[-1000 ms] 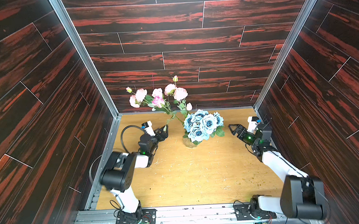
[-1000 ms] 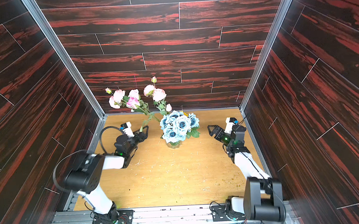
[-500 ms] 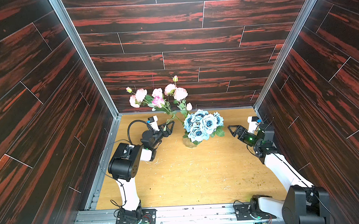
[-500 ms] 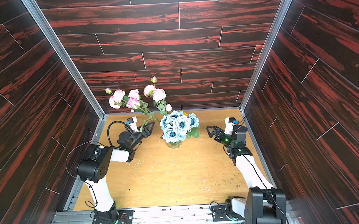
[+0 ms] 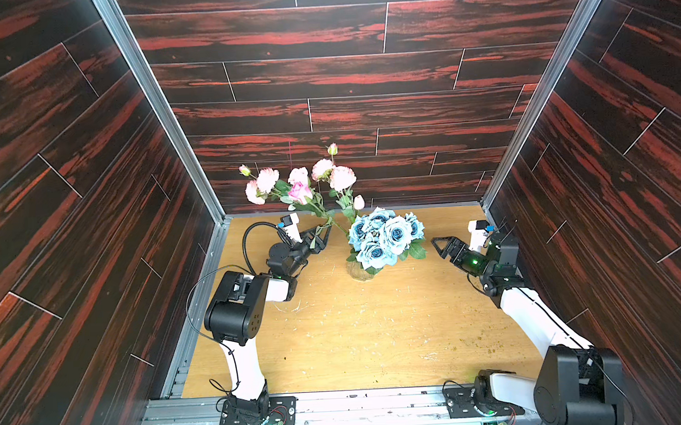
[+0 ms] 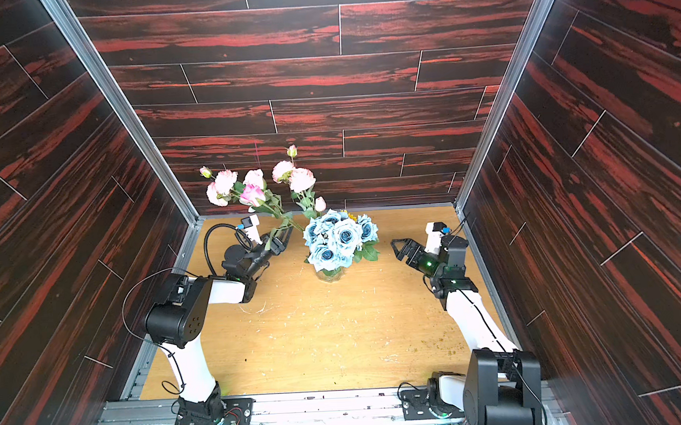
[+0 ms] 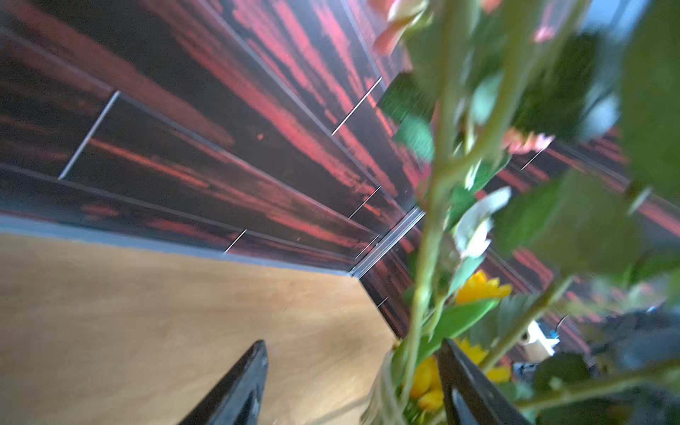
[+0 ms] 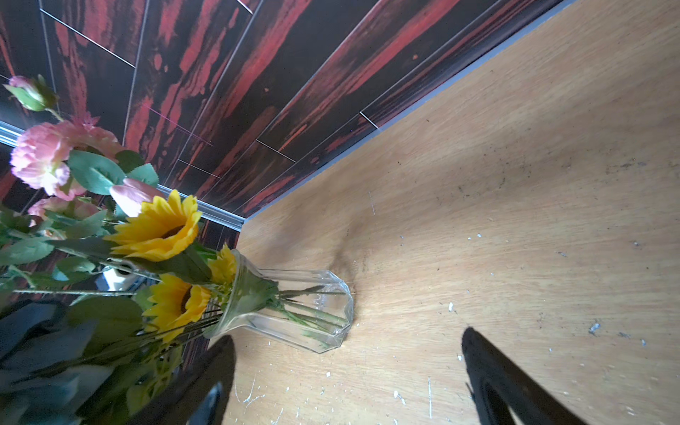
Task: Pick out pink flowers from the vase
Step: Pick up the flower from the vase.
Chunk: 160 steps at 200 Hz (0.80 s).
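In both top views the left arm (image 5: pixel 236 308) reaches from the lower left toward the frame's centre. The left jaws stand spread with nothing pinched. In the blurred left wrist view, green stems run up just beside one finger (image 7: pixel 460 386). The pink flowers (image 5: pixel 341 178) lean up and left above the jaws, against the back wall, and their stems slant down into the vase (image 5: pixel 359 271). The clear vase stands at the centre of the tabletop (image 5: pixel 356 339), mostly hidden under the blue roses (image 5: pixel 387 233). A sunflower (image 8: pixel 162 228) shows in the right wrist view. At the right, the right arm (image 5: pixel 533 315) holds the right jaws wide apart and empty, well clear of the blue roses.
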Tool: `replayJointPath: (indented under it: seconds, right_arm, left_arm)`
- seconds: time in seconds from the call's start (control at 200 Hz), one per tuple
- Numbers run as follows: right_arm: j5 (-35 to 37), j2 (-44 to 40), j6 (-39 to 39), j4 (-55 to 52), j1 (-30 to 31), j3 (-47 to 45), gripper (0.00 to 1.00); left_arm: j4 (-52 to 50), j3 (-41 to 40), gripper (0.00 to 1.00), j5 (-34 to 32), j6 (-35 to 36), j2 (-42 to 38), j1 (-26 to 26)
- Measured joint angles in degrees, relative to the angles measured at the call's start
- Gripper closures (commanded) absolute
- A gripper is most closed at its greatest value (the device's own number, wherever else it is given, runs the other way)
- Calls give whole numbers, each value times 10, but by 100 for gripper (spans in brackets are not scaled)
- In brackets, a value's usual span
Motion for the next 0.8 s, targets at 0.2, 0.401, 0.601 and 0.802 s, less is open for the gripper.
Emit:
replayJointPath:
  seconds: [0.2,0.401,0.601,0.802]
  right_arm:
    - [0,3,0,-2,0,0,3]
    - [0,3,0,-7,0,0,3]
    - [-1,2,0,-13,0,0,3]
    - [-5,2,1,-18,0,12,3]
  left_arm:
    - [3,35,34,-17,-16,0,-11]
    - [9,51,59,-48,-30,17,-15]
    - [9,69,81,-54,-57,32,-15]
    - [9,72,97,-54,-71,28,-16]
